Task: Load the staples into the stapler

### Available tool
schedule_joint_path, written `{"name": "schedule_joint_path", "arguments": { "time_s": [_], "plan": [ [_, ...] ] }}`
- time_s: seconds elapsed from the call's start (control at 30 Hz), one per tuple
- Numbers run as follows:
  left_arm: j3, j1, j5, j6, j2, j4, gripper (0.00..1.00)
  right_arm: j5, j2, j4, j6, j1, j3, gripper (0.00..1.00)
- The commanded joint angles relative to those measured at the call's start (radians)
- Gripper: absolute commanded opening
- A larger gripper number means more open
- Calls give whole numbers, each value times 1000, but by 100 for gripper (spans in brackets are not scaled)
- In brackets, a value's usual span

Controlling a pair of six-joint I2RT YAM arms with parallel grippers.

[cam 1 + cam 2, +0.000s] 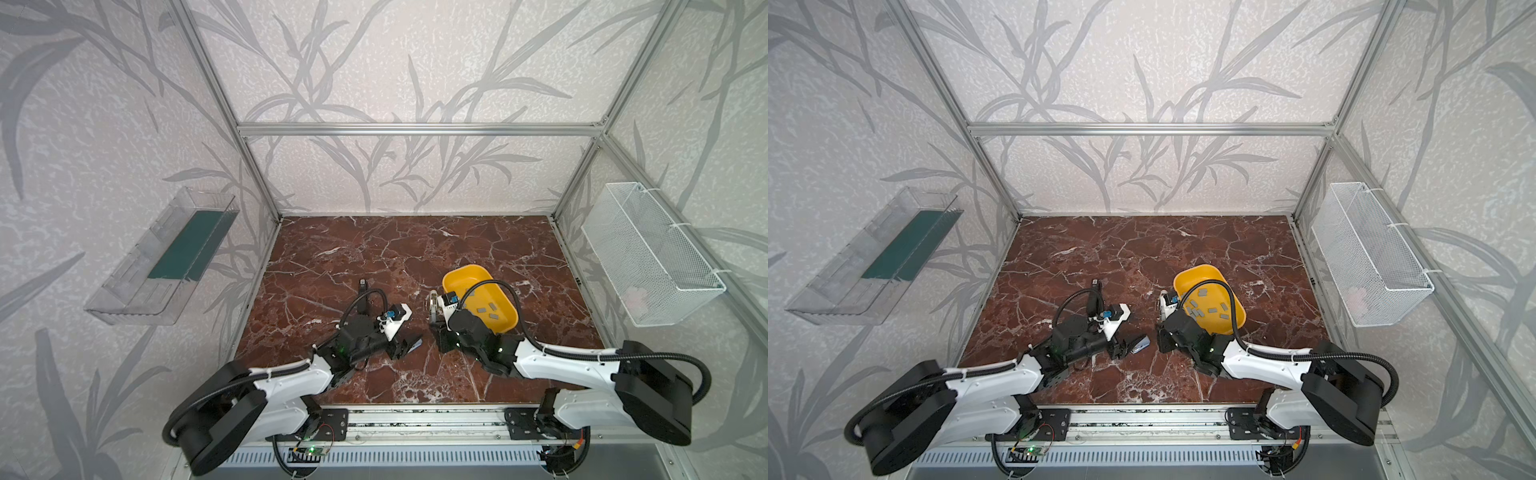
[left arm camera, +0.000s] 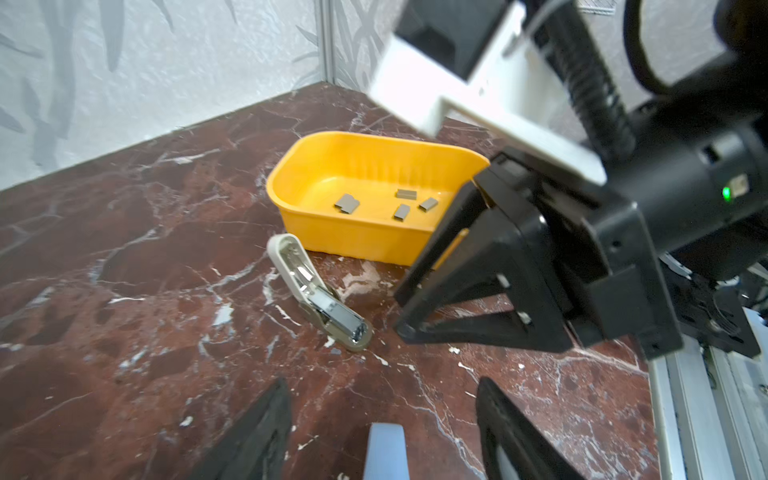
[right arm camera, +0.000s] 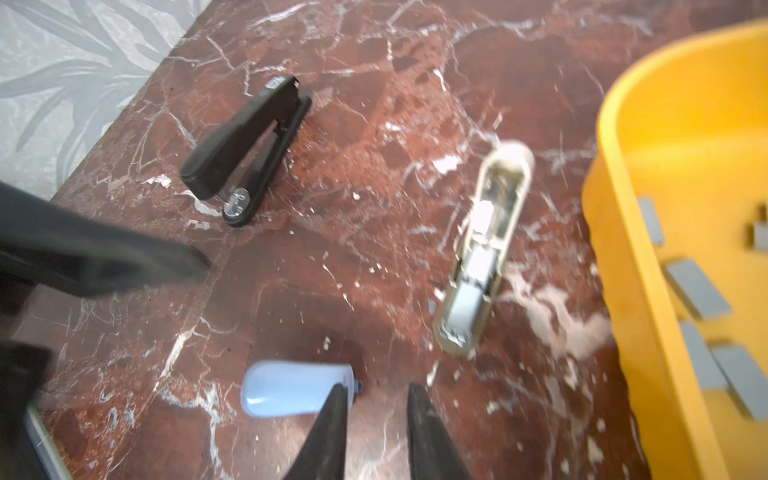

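Several grey staples (image 2: pixel 399 203) lie in a yellow tray (image 2: pixel 316 153), which shows in both top views (image 1: pixel 455 278). A beige stapler (image 2: pixel 320 295) lies opened flat on the marble beside the tray, its metal channel up. A light blue stapler (image 3: pixel 295 388) lies between the arms. My left gripper (image 2: pixel 382 384) is open, and the blue stapler's end (image 2: pixel 384 449) lies below its fingers, clear of them. My right gripper (image 3: pixel 376 390) hovers low beside the blue stapler, its jaws narrowly open with nothing between them. A shut black stapler (image 3: pixel 245 145) lies farther back.
A clear plastic shelf (image 1: pixel 158 257) hangs on the left wall and a white mesh basket (image 1: pixel 648 253) on the right wall. The tray stands close to my right wrist. Aluminium frame posts stand at the table's corners.
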Motion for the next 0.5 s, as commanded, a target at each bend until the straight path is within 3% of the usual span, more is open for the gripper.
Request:
{"name": "schedule_joint_path", "arguments": {
  "time_s": [0.0,0.07,0.23,0.3,0.47],
  "plan": [
    [29,3,-196,-74,-89,-181,71,14,0,-41,34,64,-21,22],
    [31,8,-278,-109,-112,-204,72,4,23,-38,55,88,-23,21],
    [54,39,-285,-155,-31,-191,74,-73,156,54,94,111,2,18],
    [68,53,-313,-197,7,-189,79,-93,224,97,102,113,18,16],
    [83,87,-312,-231,30,-217,80,-81,317,153,105,113,55,16]
  ]
}}
